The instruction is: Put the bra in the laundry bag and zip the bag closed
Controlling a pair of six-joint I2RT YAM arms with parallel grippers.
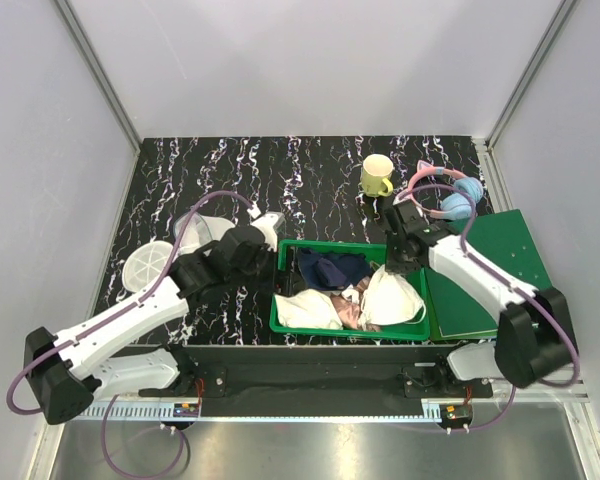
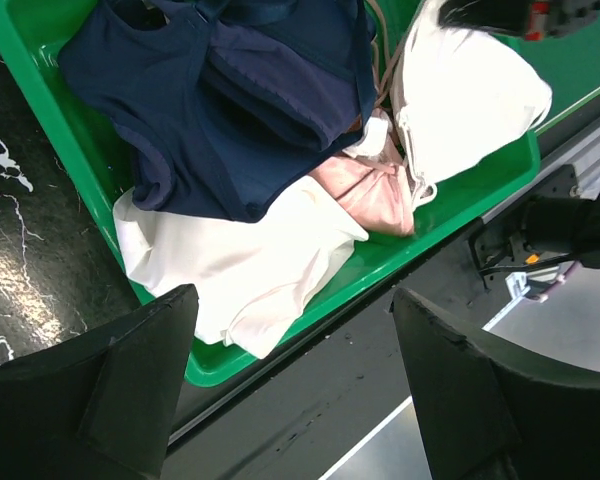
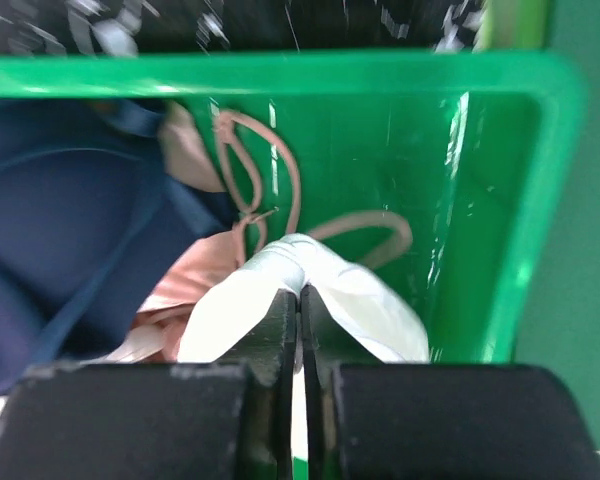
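My right fingers (image 3: pixel 300 298) are clenched on a fold of the bra (image 3: pixel 350 290), at the right end of the green bin (image 3: pixel 280 75). Judged light, soft and limp (straps may snag on neighbouring garments); the moulded cup rim should give the firmest hold. My left fingers (image 1: pixel 265 232) stand released.

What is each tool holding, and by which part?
The right tool is shut on the bra, pinching a bunched fold of its white fabric; which part exactly cannot be told. The left tool is open and empty.
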